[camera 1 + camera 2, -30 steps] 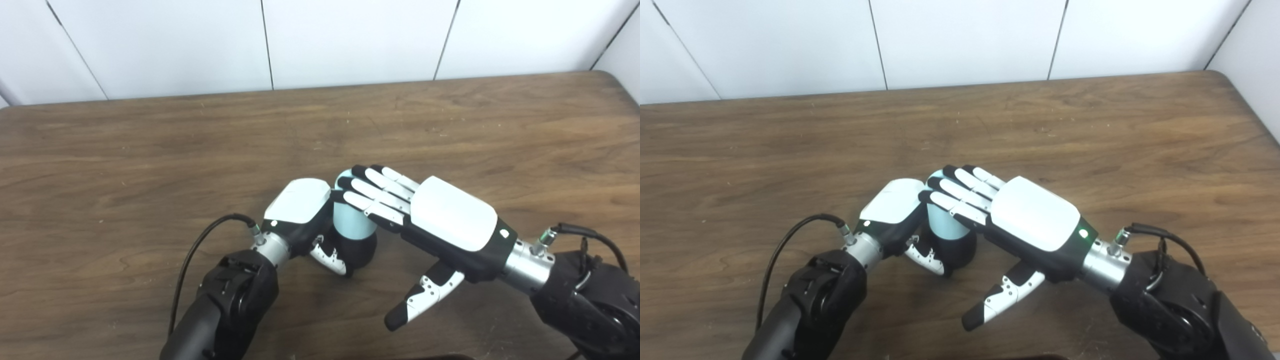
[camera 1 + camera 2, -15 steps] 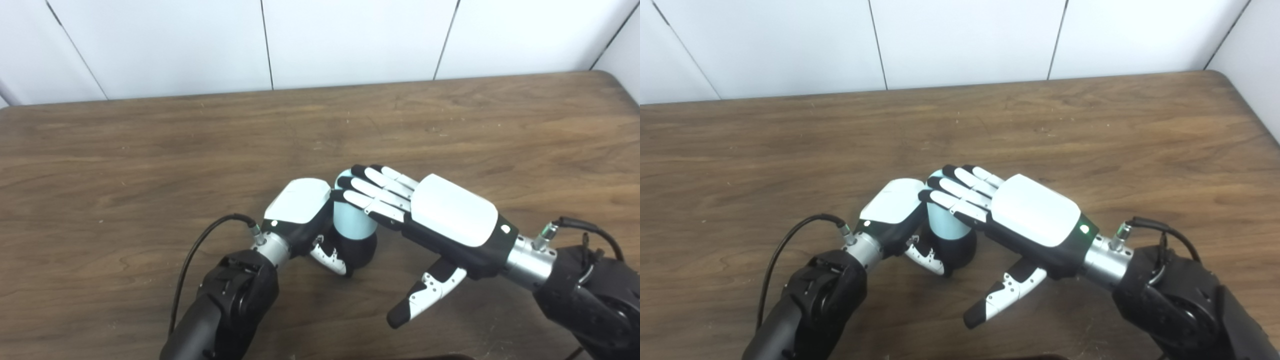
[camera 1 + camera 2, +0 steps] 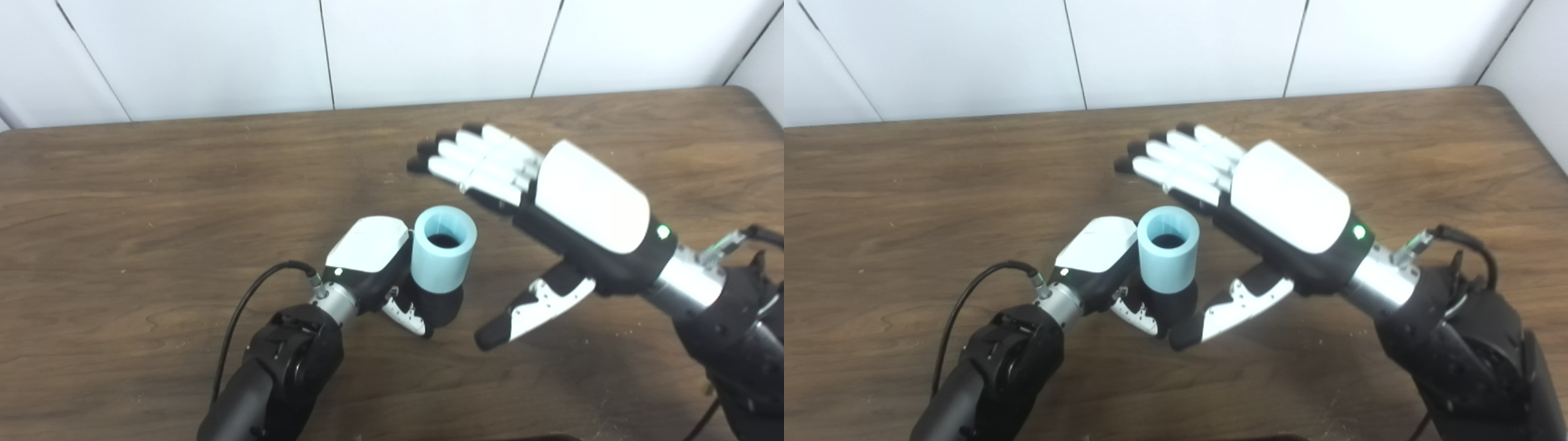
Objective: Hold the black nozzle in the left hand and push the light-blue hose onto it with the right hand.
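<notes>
My left hand (image 3: 373, 263) is shut on the black nozzle (image 3: 442, 306), which stands upright on the table. The light-blue hose (image 3: 442, 248), a short open tube, sits on top of the nozzle; its dark bore faces up. My right hand (image 3: 539, 202) is open and empty, fingers flat and spread, raised above and to the right of the hose and not touching it. Its thumb (image 3: 527, 309) hangs down to the right of the nozzle. The same scene shows in the right eye view, with the hose (image 3: 1168, 248) beside my left hand (image 3: 1093, 254).
The brown wooden table (image 3: 153, 184) spans the view, with a white panelled wall (image 3: 429, 43) behind its far edge. A black cable (image 3: 245, 303) loops from my left wrist.
My right hand has lifted off the top of the hose and moved up and back, uncovering the hose's open end. My left hand, nozzle and hose have stayed put.
</notes>
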Motion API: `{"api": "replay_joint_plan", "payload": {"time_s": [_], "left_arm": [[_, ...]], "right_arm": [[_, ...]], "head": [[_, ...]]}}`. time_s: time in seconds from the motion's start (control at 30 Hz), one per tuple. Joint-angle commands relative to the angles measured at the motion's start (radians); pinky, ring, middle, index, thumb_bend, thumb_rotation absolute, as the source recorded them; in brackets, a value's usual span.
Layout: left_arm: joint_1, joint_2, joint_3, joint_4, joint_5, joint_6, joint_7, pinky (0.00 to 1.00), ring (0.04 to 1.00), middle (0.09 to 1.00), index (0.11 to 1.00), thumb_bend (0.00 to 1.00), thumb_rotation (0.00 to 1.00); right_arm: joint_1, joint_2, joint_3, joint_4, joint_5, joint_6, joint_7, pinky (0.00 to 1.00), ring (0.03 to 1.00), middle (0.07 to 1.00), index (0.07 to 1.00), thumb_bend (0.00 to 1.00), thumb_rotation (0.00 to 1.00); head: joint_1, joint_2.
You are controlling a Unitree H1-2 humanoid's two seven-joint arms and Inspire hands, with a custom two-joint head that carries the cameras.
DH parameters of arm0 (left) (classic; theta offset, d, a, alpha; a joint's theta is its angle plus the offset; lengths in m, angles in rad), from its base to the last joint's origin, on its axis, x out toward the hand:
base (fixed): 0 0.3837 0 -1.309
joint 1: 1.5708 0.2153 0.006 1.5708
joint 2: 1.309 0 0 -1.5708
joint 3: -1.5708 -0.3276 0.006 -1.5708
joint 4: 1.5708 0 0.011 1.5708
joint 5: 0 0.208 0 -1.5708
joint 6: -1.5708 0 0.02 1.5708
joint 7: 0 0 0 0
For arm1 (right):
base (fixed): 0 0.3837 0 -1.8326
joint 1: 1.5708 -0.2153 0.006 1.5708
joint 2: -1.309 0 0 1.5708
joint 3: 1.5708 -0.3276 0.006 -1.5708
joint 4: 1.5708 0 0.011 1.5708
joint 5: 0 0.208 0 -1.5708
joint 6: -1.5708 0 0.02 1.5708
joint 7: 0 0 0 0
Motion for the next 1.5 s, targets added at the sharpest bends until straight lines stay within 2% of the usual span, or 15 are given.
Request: {"api": "replay_joint_plan", "payload": {"time_s": [0.0, 0.37, 0.47, 0.63, 0.67, 0.7, 0.73, 0.77, 0.8, 0.83, 0.93, 1.0, 1.3, 1.47], "left_arm": [[0.028, 0.015, -0.026, 0.046, 0.009, 0.007, -0.077, 0.9, 0.666, 0.546, 0.448, 0.52, 0.0], [0.027, 0.011, -0.016, 0.052, -0.011, 0.011, -0.072, 0.9, 0.672, 0.54, 0.446, 0.52, 0.0], [0.027, 0.006, -0.01, 0.048, -0.014, 0.019, -0.073, 0.9, 0.625, 0.52, 0.459, 0.52, 0.0], [0.023, 0.003, -0.006, 0.045, -0.014, 0.011, -0.062, 0.88, 0.66, 0.555, 0.458, 0.51, 0.0], [0.022, 0.009, -0.006, 0.047, -0.026, -0.014, -0.042, 0.87, 0.689, 0.647, 0.581, 0.73, 0.0], [0.021, 0.013, -0.005, 0.048, -0.035, -0.032, -0.027, 0.87, 0.759, 0.757, 0.704, 0.82, 0.04], [0.02, 0.021, -0.001, 0.048, -0.059, -0.068, -0.003, 0.88, 0.796, 0.813, 0.767, 0.87, 0.06], [0.021, 0.027, 0.003, 0.048, -0.076, -0.094, 0.013, 0.93, 0.878, 0.905, 0.88, 0.91, 0.12], [0.016, 0.037, 0.006, 0.051, -0.098, -0.131, 0.03, 0.96, 0.929, 0.961, 0.949, 0.94, 0.15], [0.008, 0.047, 0.007, 0.056, -0.117, -0.161, 0.038, 0.98, 0.964, 0.98, 0.974, 0.97, 0.18], [-0.008, 0.057, 0.01, 0.067, -0.138, -0.196, 0.042, 1.0, 0.997, 0.998, 0.998, 1.0, 0.22], [-0.014, 0.054, 0.016, 0.073, -0.145, -0.205, 0.049, 1.0, 1.0, 1.0, 1.0, 1.0, 0.24], [-0.036, 0.067, 0.021, 0.071, -0.104, -0.235, 0.059, 1.0, 1.0, 1.0, 1.0, 1.0, 0.33], [-0.042, 0.07, 0.032, 0.068, -0.101, -0.239, 0.047, 1.0, 1.0, 1.0, 1.0, 1.0, 0.34]], "right_arm": [[-0.025, 0.0, -0.024, -0.028, 0.01, -0.011, -0.014, 0.96, 0.957, 0.951, 0.929, 0.55, 0.89], [-0.05, 0.021, -0.051, -0.008, -0.017, 0.006, 0.001, 0.96, 0.948, 0.955, 0.922, 0.55, 0.87], [-0.053, 0.029, -0.055, -0.007, -0.028, 0.016, 0.009, 0.95, 0.945, 0.95, 0.917, 0.55, 0.86], [-0.058, 0.036, -0.055, -0.008, -0.038, 0.033, 0.023, 0.95, 0.943, 0.946, 0.911, 0.55, 0.86], [-0.057, 0.036, -0.055, -0.008, -0.038, 0.038, 0.024, 0.95, 0.943, 0.946, 0.91, 0.55, 0.86], [-0.056, 0.037, -0.054, -0.008, -0.038, 0.042, 0.025, 0.95, 0.943, 0.945, 0.91, 0.54, 0.86], [-0.055, 0.036, -0.055, -0.006, -0.037, 0.045, 0.026, 0.95, 0.943, 0.945, 0.91, 0.54, 0.86], [-0.054, 0.036, -0.055, -0.005, -0.036, 0.046, 0.026, 0.95, 0.943, 0.945, 0.912, 0.54, 0.87], [-0.051, 0.036, -0.056, -0.001, -0.034, 0.046, 0.026, 0.95, 0.943, 0.945, 0.913, 0.54, 0.87], [-0.048, 0.034, -0.057, 0.004, -0.033, 0.045, 0.025, 0.95, 0.943, 0.945, 0.916, 0.54, 0.87], [-0.044, 0.029, -0.059, 0.011, -0.039, 0.05, 0.032, 0.94, 0.942, 0.941, 0.923, 0.54, 0.87], [-0.04, 0.022, -0.06, 0.015, -0.045, 0.058, 0.044, 0.92, 0.938, 0.93, 0.928, 0.5, 0.86], [-0.022, 0.012, -0.071, 0.046, -0.027, 0.064, 0.048, 0.91, 0.934, 0.923, 0.962, 0.48, 0.85], [-0.02, 0.014, -0.07, 0.048, -0.02, 0.071, 0.05, 0.91, 0.934, 0.923, 0.965, 0.49, 0.85]], "head": [[-0.001, 0.0], [0.001, -0.003], [-0.001, -0.003], [0.002, -0.004], [0.001, -0.004], [0.001, -0.004], [0.004, -0.004], [0.004, -0.004], [0.008, -0.005], [0.005, -0.005], [0.003, -0.004], [0.01, -0.003], [0.021, -0.004], [0.021, -0.006]]}}
